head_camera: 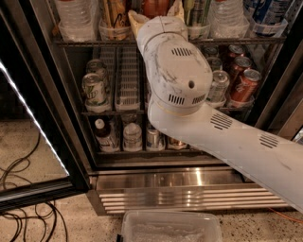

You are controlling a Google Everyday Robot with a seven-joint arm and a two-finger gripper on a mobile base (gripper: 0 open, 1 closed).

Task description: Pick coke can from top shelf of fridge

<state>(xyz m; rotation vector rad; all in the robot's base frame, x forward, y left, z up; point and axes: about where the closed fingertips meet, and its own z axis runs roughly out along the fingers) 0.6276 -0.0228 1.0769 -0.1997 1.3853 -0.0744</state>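
Note:
The fridge [189, 196] stands open, with a steel base grille and dark wire racks. My white arm [180, 75] reaches up into it, and the gripper [156, 13] is at the top shelf [85, 42], between the whitish cup holders [113, 30]. A red rounded object [152, 6], probably the coke can, shows right at the gripper at the top edge of the view and is mostly hidden by the wrist. Water bottles [73, 14] and other drinks stand in the holders on either side.
Red cans [244, 85] and silver cans [218, 85] sit on the rack below at right, green-and-white cans [93, 90] at left. Small bottles and cans fill the bottom rack [132, 137]. The glass door [28, 142] hangs open at left, with cables [23, 208] on the floor and a plastic bin [170, 229] in front.

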